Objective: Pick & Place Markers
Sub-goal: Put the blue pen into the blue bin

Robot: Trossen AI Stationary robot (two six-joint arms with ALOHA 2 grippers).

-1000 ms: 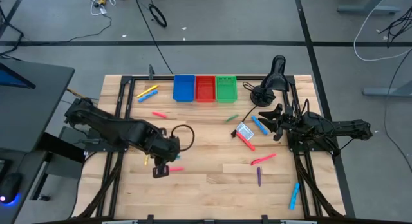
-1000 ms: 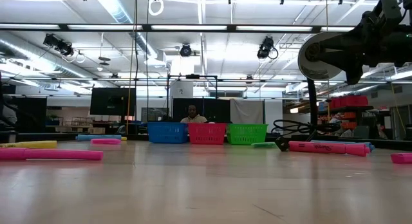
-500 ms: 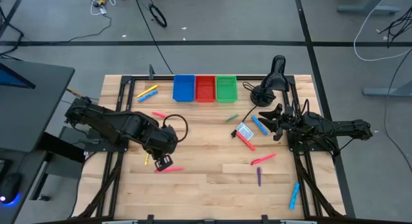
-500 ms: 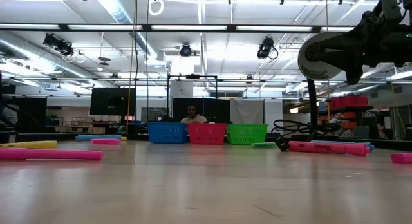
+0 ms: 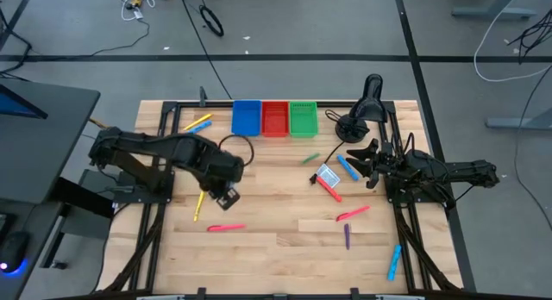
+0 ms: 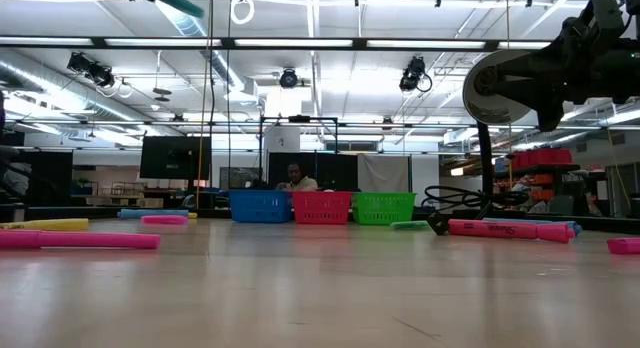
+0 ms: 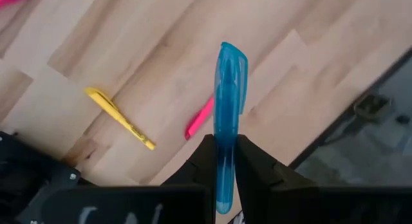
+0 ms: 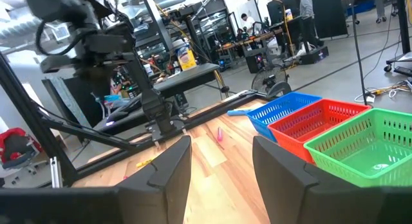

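Note:
My left gripper (image 5: pixel 226 196) hangs over the table's left half, shut on a blue marker (image 7: pixel 229 102); the same marker (image 6: pixel 172 0) shows high at the top of the low view. Below it lie a yellow marker (image 5: pixel 197 207) and a pink marker (image 5: pixel 226 228) flat on the wood. More markers lie scattered: a yellow and blue pair (image 5: pixel 197 124), pink (image 5: pixel 213 153), green (image 5: pixel 310 158), blue (image 5: pixel 348 168), red (image 5: pixel 329 189), purple (image 5: pixel 348 237). My right gripper (image 5: pixel 366 162) waits open at the right, facing the bins. My left gripper pinches the blue marker's barrel (image 7: pixel 223 161) between its two fingers (image 7: pixel 201 166). The fingers come from above, pointing steeply down, and lie along the marker. Its free end (image 7: pixel 232 56) sticks out past the fingertips. The marker is lifted clear of the table.
Blue (image 5: pixel 247 117), red (image 5: pixel 275 118) and green (image 5: pixel 304 117) bins stand in a row at the far edge. A white-and-blue card (image 5: pixel 327 174) lies by the right markers. A black stand (image 5: pixel 362 106) occupies the far right corner. A person (image 6: pixel 296 176) shows beyond the bins.
My left gripper has gone toward the table's far edge and up a little, rolling its wrist, with the blue marker carried along clear of the table. The pink marker under it has stayed on the wood.

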